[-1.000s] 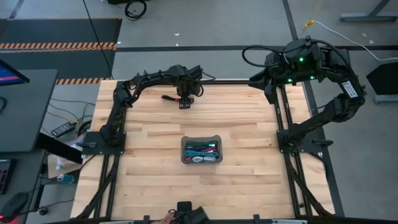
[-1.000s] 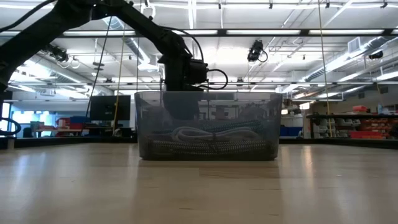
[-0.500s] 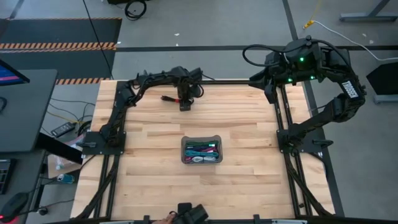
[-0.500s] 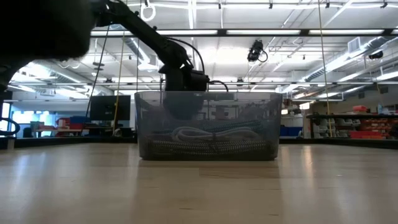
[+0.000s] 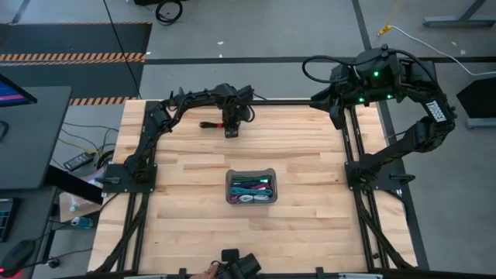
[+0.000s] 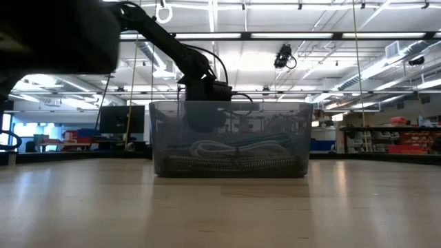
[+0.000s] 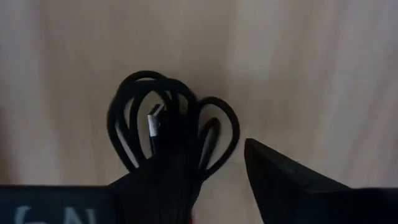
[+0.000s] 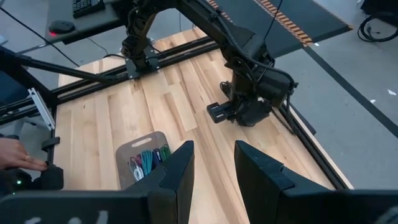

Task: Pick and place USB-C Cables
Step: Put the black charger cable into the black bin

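Left tool hangs low over the far part of the table, its fingers spread around a black USB-C cable, a thin matte cord coiled in several loops with a silvery plug showing, lying on the pale wood; whether it is gripped I cannot tell. Nearer the middle, a translucent grey tray with rounded corners holds more cables, green, teal, white and dark ones bundled together. Bare butcher-block planks lie open all around the tray. Right tool waits raised at the far right corner, fingers parted, holding nothing.
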Controlling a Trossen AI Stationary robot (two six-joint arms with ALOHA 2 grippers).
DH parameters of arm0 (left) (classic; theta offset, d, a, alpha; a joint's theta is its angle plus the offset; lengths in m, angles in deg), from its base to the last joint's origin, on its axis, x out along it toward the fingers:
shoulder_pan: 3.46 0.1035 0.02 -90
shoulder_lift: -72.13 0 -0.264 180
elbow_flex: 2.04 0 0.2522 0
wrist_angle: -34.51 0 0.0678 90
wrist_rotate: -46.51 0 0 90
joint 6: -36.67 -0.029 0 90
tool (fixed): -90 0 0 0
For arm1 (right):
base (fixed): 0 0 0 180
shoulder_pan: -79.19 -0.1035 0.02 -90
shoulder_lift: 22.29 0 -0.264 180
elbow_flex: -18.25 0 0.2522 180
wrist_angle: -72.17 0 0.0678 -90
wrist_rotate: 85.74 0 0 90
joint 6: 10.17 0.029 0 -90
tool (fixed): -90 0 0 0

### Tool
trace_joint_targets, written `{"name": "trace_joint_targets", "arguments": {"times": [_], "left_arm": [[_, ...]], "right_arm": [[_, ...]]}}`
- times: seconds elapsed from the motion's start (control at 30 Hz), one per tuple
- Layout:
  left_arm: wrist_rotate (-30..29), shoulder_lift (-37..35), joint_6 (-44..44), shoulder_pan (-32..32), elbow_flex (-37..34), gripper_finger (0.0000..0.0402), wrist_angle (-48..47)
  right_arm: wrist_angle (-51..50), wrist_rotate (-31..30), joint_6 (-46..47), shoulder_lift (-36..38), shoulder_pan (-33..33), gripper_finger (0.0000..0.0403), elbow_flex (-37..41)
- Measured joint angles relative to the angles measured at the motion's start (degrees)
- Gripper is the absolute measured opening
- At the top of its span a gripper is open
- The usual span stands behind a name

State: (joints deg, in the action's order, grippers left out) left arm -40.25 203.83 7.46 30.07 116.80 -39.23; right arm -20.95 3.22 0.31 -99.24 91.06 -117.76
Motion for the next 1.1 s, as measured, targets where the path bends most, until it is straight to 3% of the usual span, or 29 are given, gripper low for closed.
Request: {"name": "trace_joint_targets", "arguments": {"times": [0.13, 0.27, 0.33, 0.63, 0.93, 1.1], "left_arm": [[-4.69, 0.0, 0.02, -0.07, 0.04, 0.0138, 1.84], [-6.45, 0.0, 0.32, -0.46, 0.04, 0.0042, 2.28], [-6.48, 0.0, 1.79, -0.66, 0.04, 0.0017, 2.37], [-4.93, -2.95, 3.1, -3.87, 0.04, 0.001, -0.13], [-4.94, -15.5, 10.41, -8.27, 0.04, 0.001, -2.22], [-7.99, -22.49, 15.97, -14.81, 0.12, 0.001, -3.75]], "right_arm": [[-0.02, 0.04, 0.03, 0.0, 0.0, 0.0121, 0.0], [-0.02, 0.07, 0.03, 0.0, 0.0, 0.0121, 0.0], [-0.02, 0.09, 0.03, 0.0, 0.0, 0.0121, 0.0], [-0.02, 0.13, -0.16, 0.0, 0.0, 0.0121, 0.0], [-0.02, 0.11, -0.97, 0.0, 0.0, 0.0121, 0.0], [-0.02, 0.07, -2.5, 0.0, 0.0, 0.0121, 0.0]]}}
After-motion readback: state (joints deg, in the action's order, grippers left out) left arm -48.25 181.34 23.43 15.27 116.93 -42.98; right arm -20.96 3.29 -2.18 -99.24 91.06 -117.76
